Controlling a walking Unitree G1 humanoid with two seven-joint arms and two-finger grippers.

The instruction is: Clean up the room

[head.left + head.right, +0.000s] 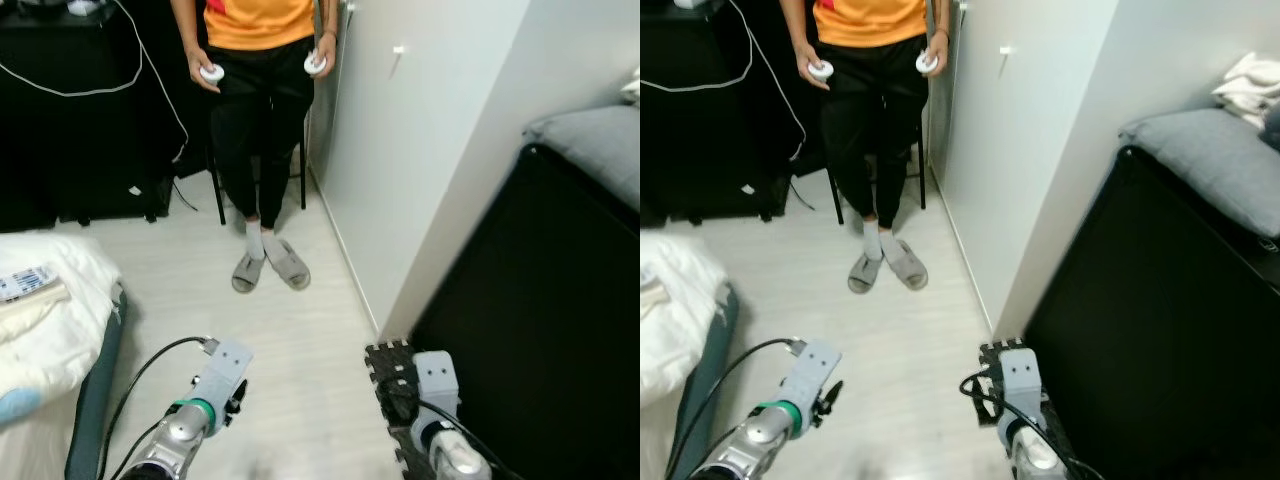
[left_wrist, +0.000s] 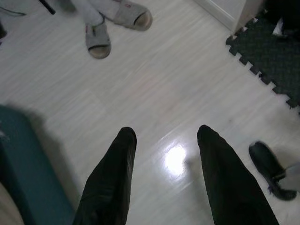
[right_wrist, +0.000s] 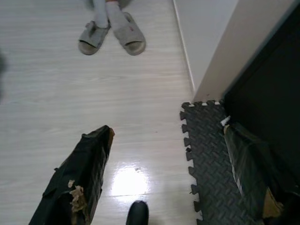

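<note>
Two tools spread wide, empty above floor [image 2: 154,84]: left tool [image 2: 166,154], right tool [image 3: 171,164].

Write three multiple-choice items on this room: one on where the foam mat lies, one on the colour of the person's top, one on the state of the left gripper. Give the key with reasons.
1. Where does the dark foam mat lie?
A. On the white bedding
B. On the floor at the wall corner, beside the black furniture
C. Under the person's slippers

2. What colour is the person's top?
A. Orange
B. Blue
C. White

3. How does the left gripper stand?
A. Shut on a slipper
B. Shut on a cable
C. Open, holding nothing, above the pale floor

Key:
1. B: the mat's jigsaw edge sits at the foot of the wall corner, next to the black furniture.
2. A: the top above the black trousers is orange.
3. C: the left wrist view shows bare floor between the two spread fingers.
</note>
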